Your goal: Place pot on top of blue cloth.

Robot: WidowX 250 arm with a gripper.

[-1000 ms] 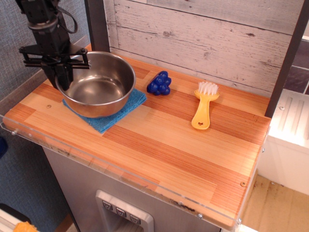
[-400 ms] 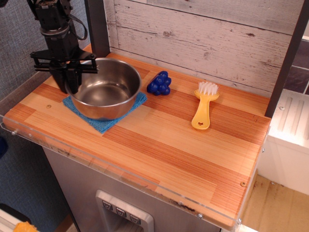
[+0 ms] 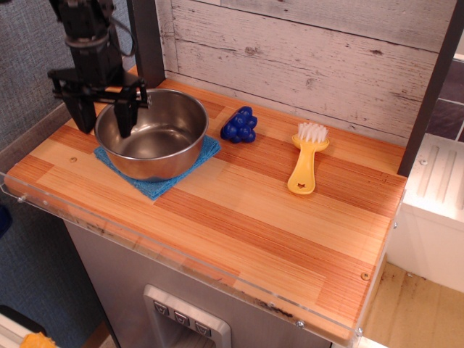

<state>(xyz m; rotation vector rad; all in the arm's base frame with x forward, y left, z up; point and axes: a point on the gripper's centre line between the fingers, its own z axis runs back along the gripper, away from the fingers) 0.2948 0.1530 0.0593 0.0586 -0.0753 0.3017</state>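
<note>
Sitting upright on the blue cloth [image 3: 154, 183] is the pot [image 3: 153, 133], a large shiny steel bowl with a rolled rim, at the back left part of the table [image 3: 239, 217]. Item, cloth: flat, medium blue, lying under the pot with its front corner and right edge showing beyond the pot's base. Item, end effector [image 3: 105, 114]: black, hanging from a dark arm at the upper left, its two fingers spread wide apart and straddling the pot's left rim, one finger [image 3: 85, 116] outside the wall and the other over the inside of the bowl; it grips nothing, and whether either finger touches the metal I cannot tell from here. Item, dark-blue bumpy toy [image 3: 240, 125]: a grape-like cluster, just beside the pot's right side, close to the cloth's back right corner. Item, yellow brush [image 3: 306, 159]: white bristles toward the back wall, handle pointing forward, lying flat well to the right of the toy. Item, table: striped light and reddish wood, with a clear plastic lip along the front and right edges. Item, back wall [image 3: 312, 51]: whitewashed wooden planks, running behind all of the above. Item, dark post [image 3: 145, 40]: upright, standing at the left end of the wall, just behind the arm.
</note>
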